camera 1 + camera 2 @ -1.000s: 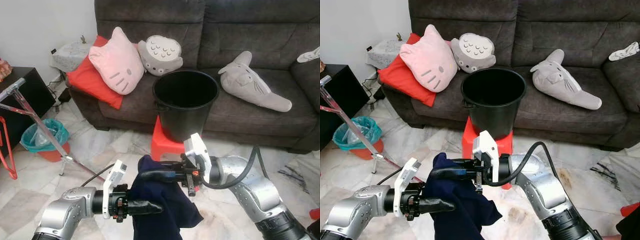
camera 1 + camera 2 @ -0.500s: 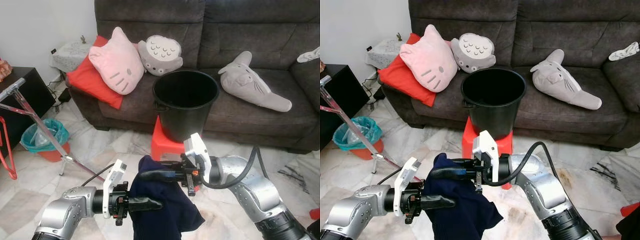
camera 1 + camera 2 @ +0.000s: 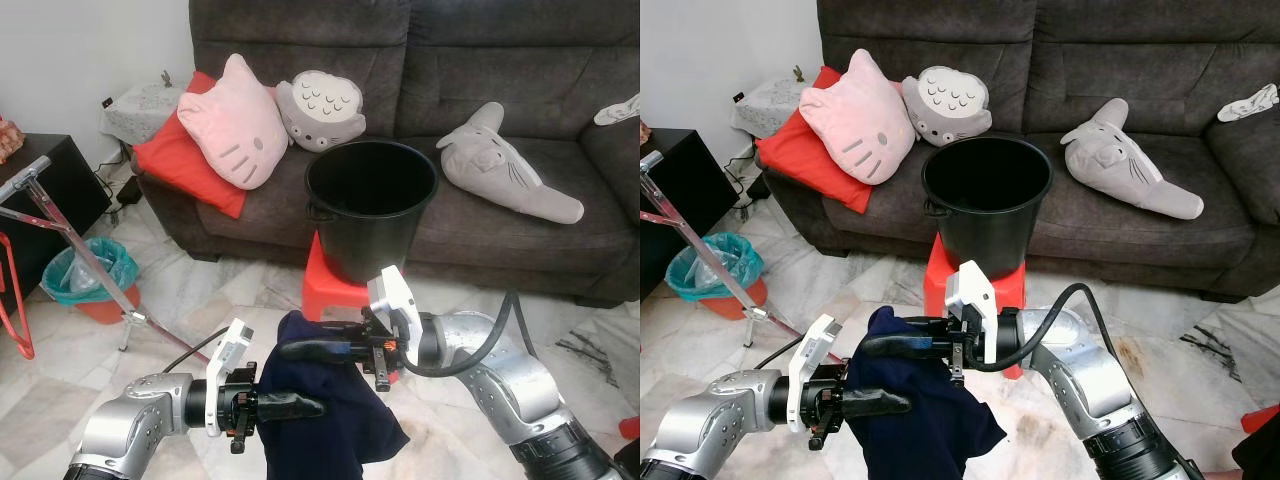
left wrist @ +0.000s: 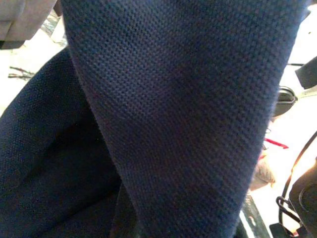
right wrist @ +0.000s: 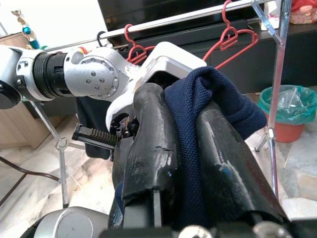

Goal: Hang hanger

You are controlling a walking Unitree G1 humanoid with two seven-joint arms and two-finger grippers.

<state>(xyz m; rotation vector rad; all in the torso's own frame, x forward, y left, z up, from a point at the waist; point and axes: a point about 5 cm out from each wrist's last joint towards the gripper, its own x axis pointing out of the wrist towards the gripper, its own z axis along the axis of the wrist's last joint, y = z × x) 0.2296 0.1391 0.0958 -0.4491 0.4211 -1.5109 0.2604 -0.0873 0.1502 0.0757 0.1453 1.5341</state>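
Note:
A navy garment hangs in front of me above the floor. My right gripper is shut on its top fold; in the right wrist view the cloth is bunched between the two black fingers. My left gripper reaches in from the left and presses against the garment lower down, and the navy knit covers its wrist view. Red hangers hang on a metal rail beyond the left arm. One red hanger also shows at the far left.
A black bucket stands on a red stool straight ahead, before a dark sofa with plush cushions. The rack's slanted metal leg, a bin with a teal bag and a black cabinet are on the left.
The left gripper has stayed still against the garment. The right arm and the garment's top fold have stayed in place.

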